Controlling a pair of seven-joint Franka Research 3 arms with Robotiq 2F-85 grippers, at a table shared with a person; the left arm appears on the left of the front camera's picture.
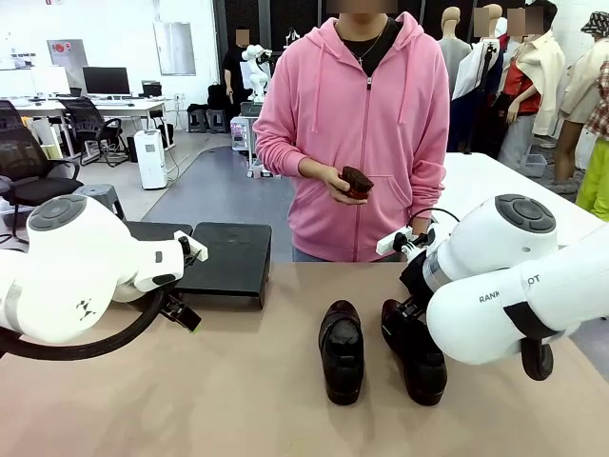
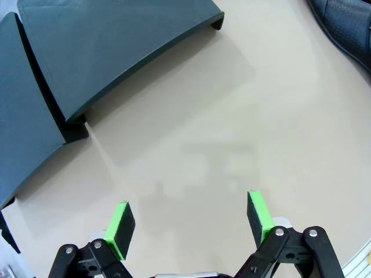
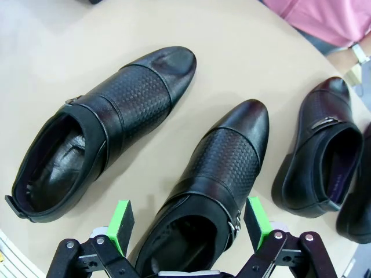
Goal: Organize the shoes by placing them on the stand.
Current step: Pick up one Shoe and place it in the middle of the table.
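Right wrist view puts your right gripper (image 3: 190, 223) with its fingers spread wide, nothing pinched, over the heel end of one shoe (image 3: 214, 168). You cannot tell whether the pads touch the leather. Just beside it lies a second shoe (image 3: 110, 121), toe pointing much the same way. On the other side is a third shoe (image 3: 322, 150), and a fourth shoe (image 3: 359, 197) is cut by the picture's edge. All four rest on the plain beige table (image 3: 69, 46).

Your left gripper (image 2: 190, 223) is likewise spread, holding nothing, above bare tabletop. The stand (image 2: 116, 46) is ahead of it: two dark platforms side by side, bare where they show, well apart from the shoes. From the front, the stand sits at the table's far edge on your left.

A person (image 1: 366, 124) in a pink hoodie stands at the far side, holding a small dark object (image 1: 358, 181) in one hand. Behind them you see a grey floor (image 1: 209, 190), desks with a monitor (image 1: 106, 80) and a black chair (image 1: 29, 162).
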